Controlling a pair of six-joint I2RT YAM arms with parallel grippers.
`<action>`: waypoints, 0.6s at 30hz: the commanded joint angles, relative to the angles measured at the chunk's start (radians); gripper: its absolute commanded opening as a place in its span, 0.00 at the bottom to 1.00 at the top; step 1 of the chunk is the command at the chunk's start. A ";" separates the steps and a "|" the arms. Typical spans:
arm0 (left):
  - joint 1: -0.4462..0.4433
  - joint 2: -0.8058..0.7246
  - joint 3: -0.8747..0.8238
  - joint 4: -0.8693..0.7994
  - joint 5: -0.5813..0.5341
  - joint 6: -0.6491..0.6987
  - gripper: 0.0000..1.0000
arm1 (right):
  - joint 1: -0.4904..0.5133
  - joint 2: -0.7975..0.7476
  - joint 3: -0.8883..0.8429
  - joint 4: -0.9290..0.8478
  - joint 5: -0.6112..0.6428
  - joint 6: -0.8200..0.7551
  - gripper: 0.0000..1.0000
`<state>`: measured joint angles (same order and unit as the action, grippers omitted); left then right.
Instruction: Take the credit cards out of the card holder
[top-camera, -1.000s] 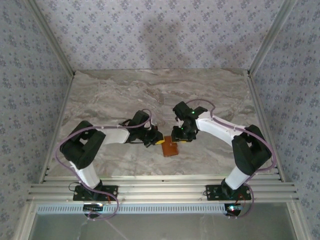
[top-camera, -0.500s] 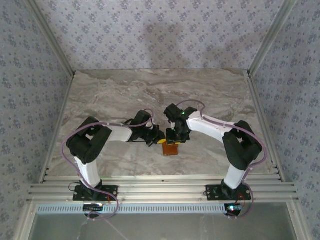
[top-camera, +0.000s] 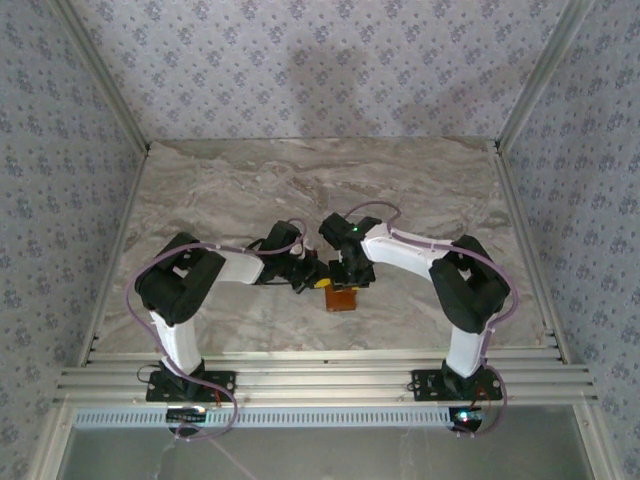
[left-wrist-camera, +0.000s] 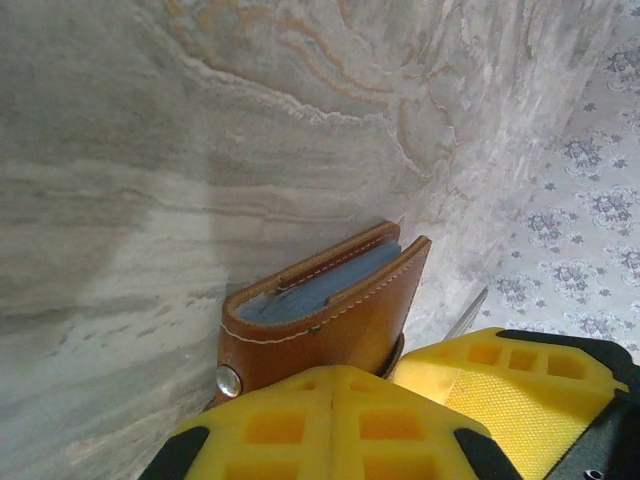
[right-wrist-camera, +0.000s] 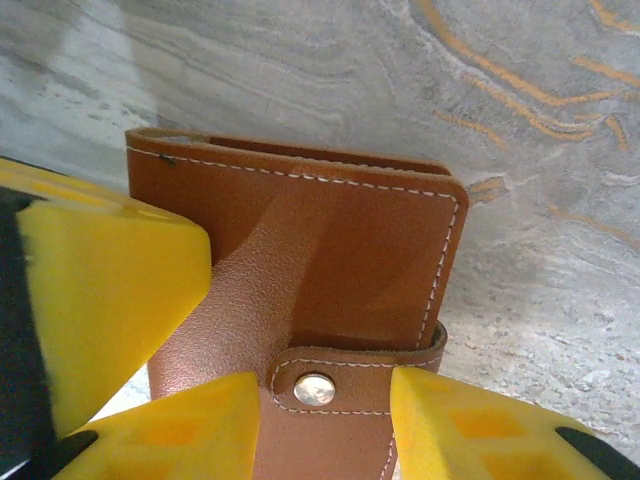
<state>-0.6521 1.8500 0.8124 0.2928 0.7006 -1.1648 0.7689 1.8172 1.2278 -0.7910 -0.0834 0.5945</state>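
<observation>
— Marbled grey counter (top-camera: 220, 190), flowered wallpaper (top-camera: 320, 70) all round. Found the card holder (top-camera: 342, 298) low in the middle of the top view, hemmed in by both arms' ends.

— Lay flat, going by the top and wrist views: brown cover up, grey-blue inner faces showing at the top slit. Couldn't make out the credit cards themselves in there.

— And the tools?

— Found the left tool (left-wrist-camera: 332, 385) closed, pads together, right up against the holder's near face. Couldn't tell about any leather nipped between them. Found the right tool (right-wrist-camera: 325, 400) part-way apart, straddling the snap tab (right-wrist-camera: 350, 362), with the metal stud (right-wrist-camera: 314, 389) between the pads. Didn't look clamped.

— Fastened, then.

— Looked so. Worst case, probably: pulling the tab with too little bracing and dragging or lifting the whole holder instead of popping the snap. Smooth counter, light leather; would slide easily.

— Or missing the tab and pinching the cover along with it.

— Quite possible. Worried about crowding too: noted a big yellow pad (right-wrist-camera: 110, 300), seemingly the left tool's, covering the left part of the cover in the right wrist view. Left little room there; could easily have knocked tool against tool.
</observation>
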 joint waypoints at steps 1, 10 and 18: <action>0.006 0.034 -0.029 -0.039 -0.031 0.000 0.00 | 0.017 0.036 0.022 -0.014 0.060 0.027 0.42; 0.008 0.029 -0.033 -0.043 -0.034 0.001 0.00 | 0.026 0.057 0.015 -0.001 0.071 0.039 0.43; 0.009 0.026 -0.011 -0.134 -0.057 0.040 0.00 | 0.020 -0.004 -0.008 -0.006 0.087 0.068 0.24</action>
<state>-0.6460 1.8500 0.8047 0.2970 0.7063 -1.1545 0.7921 1.8282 1.2331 -0.7933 -0.0360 0.6384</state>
